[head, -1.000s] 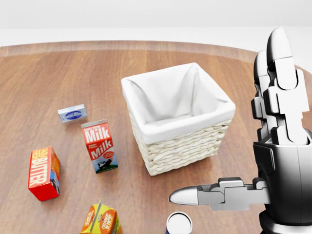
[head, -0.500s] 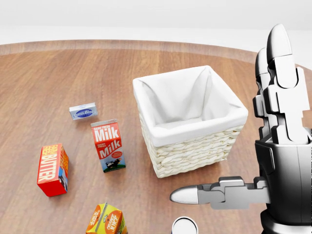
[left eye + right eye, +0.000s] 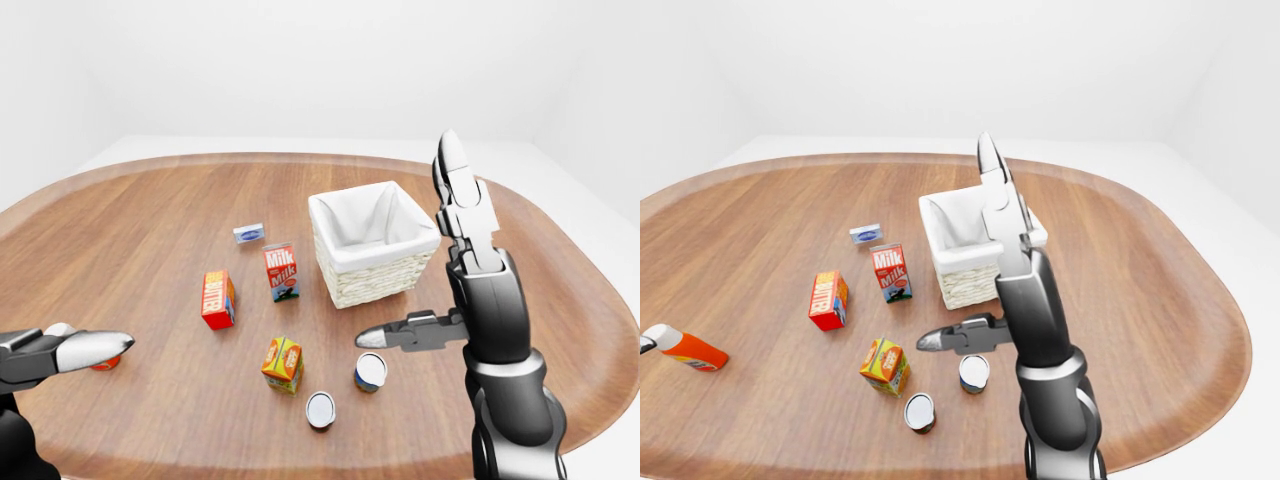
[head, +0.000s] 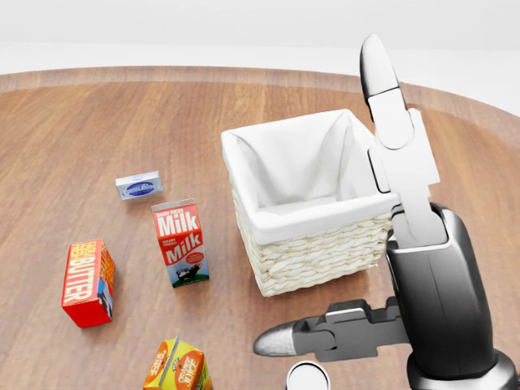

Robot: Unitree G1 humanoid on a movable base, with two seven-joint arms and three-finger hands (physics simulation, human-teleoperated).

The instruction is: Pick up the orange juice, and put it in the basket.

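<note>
None of the task is done as far as these views show — the orange juice (image 3: 283, 363) stands on the table (image 3: 150, 200), untouched, and the basket (image 3: 372, 243) holds only its white lining.

The table is the biggest thing here, a broad wooden oval carrying everything. Next comes the right hand (image 3: 440, 260), raised and spread: two fingers point straight up and the thumb (image 3: 395, 336) juts out sideways, gripping nothing. The wicker basket sits just to the left of those upright fingers in the left-eye view, and in the right-eye view the hand partly covers it. The left hand (image 3: 70, 350) only pokes in at the left-eye view's left edge; its fingers look extended and hold nothing, well apart from the groceries.

Among the smaller things, the orange juice carton lies below and to the left of the right thumb tip, near but not touching. The butter box (image 3: 217, 299) and the milk carton (image 3: 282, 272) stand further left of the hand, with a small blue packet (image 3: 248, 233) beyond them. Two cans sit under the thumb — one (image 3: 370, 371) almost directly beneath its tip, another (image 3: 320, 409) lower still. An orange bottle (image 3: 685, 349) lies far off to the left in the right-eye view.

What is left, I judge, is everything: reaching down to the carton, closing on it, lifting, and carrying it over the basket.
</note>
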